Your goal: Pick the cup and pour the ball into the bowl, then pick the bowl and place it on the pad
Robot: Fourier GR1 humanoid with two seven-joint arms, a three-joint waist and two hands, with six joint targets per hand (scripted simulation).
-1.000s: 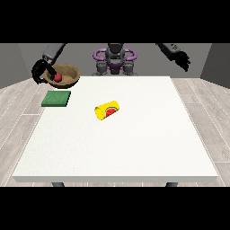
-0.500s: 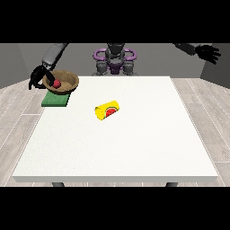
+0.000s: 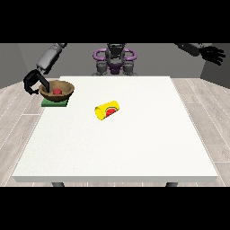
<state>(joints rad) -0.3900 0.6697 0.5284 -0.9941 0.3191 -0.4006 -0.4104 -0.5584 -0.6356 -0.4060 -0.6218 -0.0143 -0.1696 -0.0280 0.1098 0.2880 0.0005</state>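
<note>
A brown bowl (image 3: 56, 89) with a red ball (image 3: 57, 91) inside sits on the green pad (image 3: 55, 103) at the table's far left. The hand at the view's left (image 3: 33, 82) is at the bowl's left rim with its fingers curled round the edge. A yellow cup (image 3: 108, 110) lies on its side near the table's middle, its red watermelon print facing the camera. The hand at the view's right (image 3: 213, 53) is raised high, far off the table's right side, fingers spread and holding nothing.
The white table (image 3: 121, 143) stretches wide in front of the cup. The robot's torso (image 3: 114, 59) stands behind the far edge.
The bowl with the ball has come down onto the green pad, and the hand at the view's left moved down with it. The hand at the view's right swung further outward.
</note>
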